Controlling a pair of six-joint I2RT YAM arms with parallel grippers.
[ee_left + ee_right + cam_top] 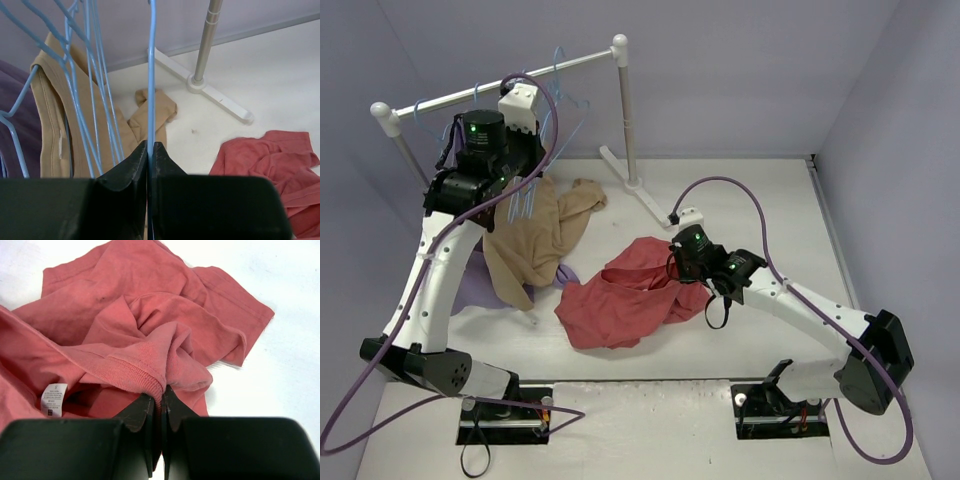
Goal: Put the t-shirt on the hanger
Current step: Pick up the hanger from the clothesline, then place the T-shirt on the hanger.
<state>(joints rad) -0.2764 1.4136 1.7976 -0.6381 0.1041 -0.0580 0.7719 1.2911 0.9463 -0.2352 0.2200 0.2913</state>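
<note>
The coral-red t-shirt (620, 300) lies crumpled on the table, also seen in the left wrist view (270, 160). My right gripper (672, 275) sits at its right side, shut on the ribbed collar of the shirt (140, 315), with the fingertips meeting on the cloth (161, 392). My left gripper (525, 165) is raised by the rail and shut on the thin wire of a light-blue hanger (563, 80). In the left wrist view the wire (151, 75) runs straight up from between the closed gripper tips (150, 145).
A clothes rail (510, 85) on a post (625, 110) with a white foot (640, 190) stands at the back. Several other blue hangers (90, 75) hang on it. A tan garment (535, 240) and a lilac top (470, 285) lie at the left.
</note>
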